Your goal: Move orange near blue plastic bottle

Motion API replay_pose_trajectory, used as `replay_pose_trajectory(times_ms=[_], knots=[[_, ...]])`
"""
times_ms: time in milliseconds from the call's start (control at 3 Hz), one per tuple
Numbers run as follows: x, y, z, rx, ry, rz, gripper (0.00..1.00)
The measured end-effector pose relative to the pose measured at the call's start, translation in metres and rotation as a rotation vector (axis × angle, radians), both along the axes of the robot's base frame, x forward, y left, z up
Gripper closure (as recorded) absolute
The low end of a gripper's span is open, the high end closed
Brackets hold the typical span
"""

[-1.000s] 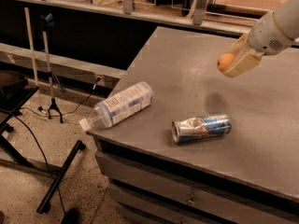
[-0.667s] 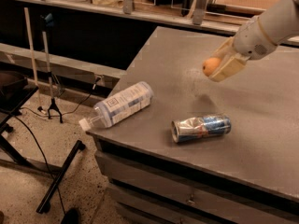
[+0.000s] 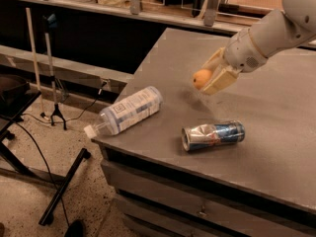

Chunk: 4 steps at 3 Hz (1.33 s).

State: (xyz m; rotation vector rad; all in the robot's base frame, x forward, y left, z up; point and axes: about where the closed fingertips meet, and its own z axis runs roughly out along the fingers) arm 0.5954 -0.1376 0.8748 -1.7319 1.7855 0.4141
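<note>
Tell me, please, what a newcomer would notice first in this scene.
The gripper, at the upper right over the grey table, holds the orange between its jaws, clear of the surface. The blue plastic bottle lies on its side at the table's left edge, its cap past the edge. A crushed drink can lies near the front edge.

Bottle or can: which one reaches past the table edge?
The blue plastic bottle: its white cap end overhangs the edge. The crushed can lies fully on the table, near the gripper holding the orange.
</note>
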Motion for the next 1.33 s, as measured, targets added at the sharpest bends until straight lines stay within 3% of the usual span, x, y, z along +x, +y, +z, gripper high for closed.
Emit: replay_pose_trajectory(times_ms=[667, 1333], knots=[[-0.015, 0.035, -0.010, 0.010, 0.012, 0.080, 1.00], [-0.026, 0.057, -0.018, -0.005, 0.018, 0.138, 1.00]])
